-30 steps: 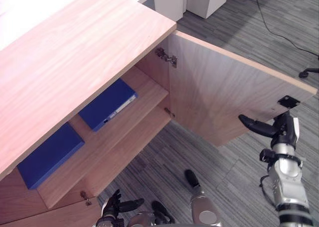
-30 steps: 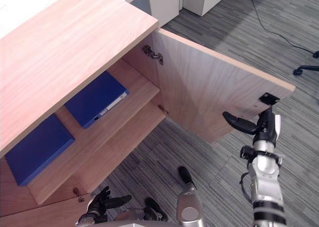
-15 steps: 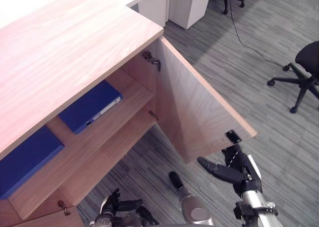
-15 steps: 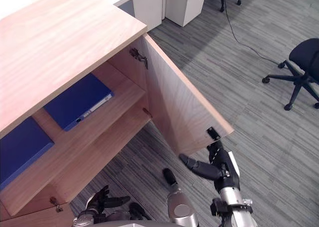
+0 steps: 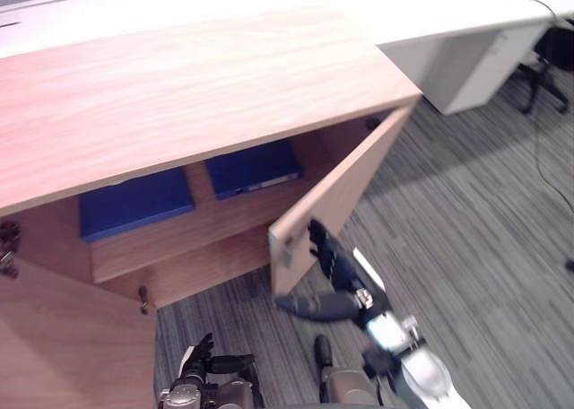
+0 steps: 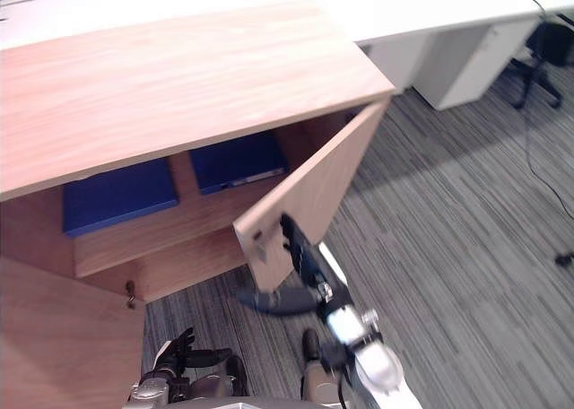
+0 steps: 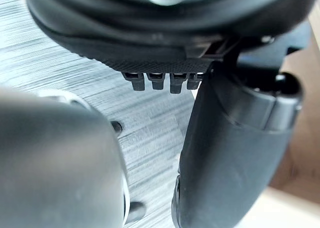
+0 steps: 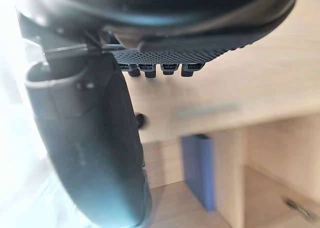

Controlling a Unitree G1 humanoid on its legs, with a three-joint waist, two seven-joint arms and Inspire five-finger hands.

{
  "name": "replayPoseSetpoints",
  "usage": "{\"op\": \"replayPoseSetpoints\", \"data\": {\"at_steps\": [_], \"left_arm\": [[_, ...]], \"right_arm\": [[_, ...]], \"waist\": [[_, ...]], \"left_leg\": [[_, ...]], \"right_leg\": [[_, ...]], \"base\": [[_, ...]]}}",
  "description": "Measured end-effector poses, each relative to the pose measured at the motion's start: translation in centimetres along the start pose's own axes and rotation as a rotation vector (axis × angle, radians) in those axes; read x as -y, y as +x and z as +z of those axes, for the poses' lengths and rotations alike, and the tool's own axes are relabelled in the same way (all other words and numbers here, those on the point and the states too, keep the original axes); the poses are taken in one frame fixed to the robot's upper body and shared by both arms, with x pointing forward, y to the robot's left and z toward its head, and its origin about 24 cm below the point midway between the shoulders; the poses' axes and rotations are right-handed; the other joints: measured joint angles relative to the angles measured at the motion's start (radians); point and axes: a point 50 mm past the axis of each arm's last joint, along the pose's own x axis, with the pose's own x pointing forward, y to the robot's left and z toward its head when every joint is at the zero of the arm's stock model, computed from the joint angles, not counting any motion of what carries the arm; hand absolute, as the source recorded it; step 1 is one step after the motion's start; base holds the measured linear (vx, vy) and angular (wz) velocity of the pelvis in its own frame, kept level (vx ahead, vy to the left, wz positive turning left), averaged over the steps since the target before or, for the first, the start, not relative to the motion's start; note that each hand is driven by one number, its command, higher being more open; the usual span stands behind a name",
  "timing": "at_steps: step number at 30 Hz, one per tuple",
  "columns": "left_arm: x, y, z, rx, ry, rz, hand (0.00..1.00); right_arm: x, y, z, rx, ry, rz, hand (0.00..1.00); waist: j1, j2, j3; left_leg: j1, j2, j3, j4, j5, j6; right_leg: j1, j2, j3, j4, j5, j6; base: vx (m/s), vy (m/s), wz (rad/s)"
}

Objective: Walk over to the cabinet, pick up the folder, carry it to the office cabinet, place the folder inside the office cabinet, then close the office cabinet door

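You are on the last step, by the look of it: shutting the cabinet (image 5: 179, 95). Its right door (image 5: 345, 189) stands about half closed, at an angle to the opening. Your right hand (image 5: 334, 270) lies against the door's outer face near the free edge, fingers straight and pointing at the wood, only their tips at it, thumb stretched out under the door's lower corner, pinching nothing. A blue folder (image 5: 253, 165) lies flat on the shelf (image 5: 179, 234) inside, just behind that door, and a second blue folder (image 5: 134, 203) lies beside it toward the left; I cannot tell which of the two is the task's own. Both sit well apart from the hand, with the door between it and the nearer one, and neither seems to overhang the shelf's front, so I judge the door's path free. The next move calls for pressing the door round its arc until it meets the cabinet front, the palm following the swing so the fingers don't slip off the edge. The left door (image 5: 72, 337) stands wide open and may need shutting too. Your left hand (image 5: 202, 366) hangs low, loosely spread and empty.
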Motion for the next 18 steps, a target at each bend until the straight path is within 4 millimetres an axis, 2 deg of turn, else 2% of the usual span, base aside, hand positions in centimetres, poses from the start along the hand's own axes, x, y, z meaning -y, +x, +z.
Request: {"op": "replayPoseSetpoints", "data": {"at_steps": [2, 5, 6, 8, 11, 15, 17, 18], "left_arm": [[-0.3, 0.0, 0.0, -0.001, -0.024, 0.022, 1.00], [-0.5, 0.0, -0.1, -0.012, -0.041, 0.035, 1.00], [-0.5, 0.0, -0.1, -0.009, -0.049, 0.037, 1.00], [-0.6, -0.1, -0.2, -0.011, -0.060, 0.041, 1.00], [-0.7, -0.4, -0.7, -0.018, -0.064, 0.046, 1.00], [-0.8, -0.6, -1.5, -0.038, -0.066, 0.055, 1.00], [-0.8, -0.9, -2.4, -0.062, -0.077, 0.058, 1.00], [-0.8, -1.0, -2.6, -0.066, -0.082, 0.059, 1.00]], "right_arm": [[1.4, 2.5, 0.1, 0.015, -0.027, -0.089, 1.00], [3.4, 5.0, 0.3, 0.022, -0.065, -0.206, 1.00], [4.3, 5.4, 0.2, 0.015, -0.069, -0.259, 1.00], [5.3, 5.8, -0.3, -0.012, -0.071, -0.308, 1.00], [7.4, 5.0, -2.1, -0.091, -0.061, -0.416, 1.00], [8.0, 3.7, -4.3, -0.188, -0.052, -0.447, 1.00], [8.2, 0.9, -7.3, -0.313, -0.023, -0.482, 1.00], [8.3, 0.0, -8.1, -0.350, -0.013, -0.496, 1.00]], "waist": [[0.028, 0.003, -0.004], [0.043, 0.007, -0.005], [0.055, 0.008, -0.004], [0.054, 0.011, -0.003], [0.055, 0.027, -0.005], [0.056, 0.046, -0.005], [0.059, 0.053, -0.009], [0.059, 0.053, -0.010]], "left_leg": [[0.015, -0.006, -0.028, -0.051, 0.037, 0.001], [0.023, -0.010, -0.054, -0.096, 0.073, 0.004], [0.028, -0.010, -0.061, -0.110, 0.085, 0.003], [0.039, -0.014, -0.077, -0.125, 0.094, 0.003], [0.064, -0.021, -0.107, -0.164, 0.109, -0.002], [0.084, -0.026, -0.124, -0.211, 0.131, -0.004], [0.086, -0.030, -0.148, -0.211, 0.131, -0.005], [0.088, -0.030, -0.160, -0.211, 0.131, -0.004]], "right_leg": [[0.007, -0.004, -0.031, 0.000, -0.001, 0.004], [0.008, -0.005, -0.057, 0.000, -0.003, 0.005], [0.011, -0.004, -0.063, -0.001, -0.004, 0.005], [0.023, -0.003, -0.080, -0.001, -0.009, 0.007], [0.047, -0.008, -0.108, 0.003, -0.027, 0.013], [0.048, -0.010, -0.126, 0.009, -0.044, 0.022], [0.063, -0.013, -0.155, 0.014, -0.057, 0.018], [0.070, -0.014, -0.164, 0.015, -0.062, 0.019]], "base": [[0.02, -0.032, 0.41], [0.00, -0.024, 0.26], [-0.01, -0.021, 0.24], [-0.02, -0.012, 0.26], [-0.03, 0.006, 0.28], [0.00, 0.002, 0.17], [0.06, -0.001, 0.33], [0.09, -0.010, 0.48]]}}
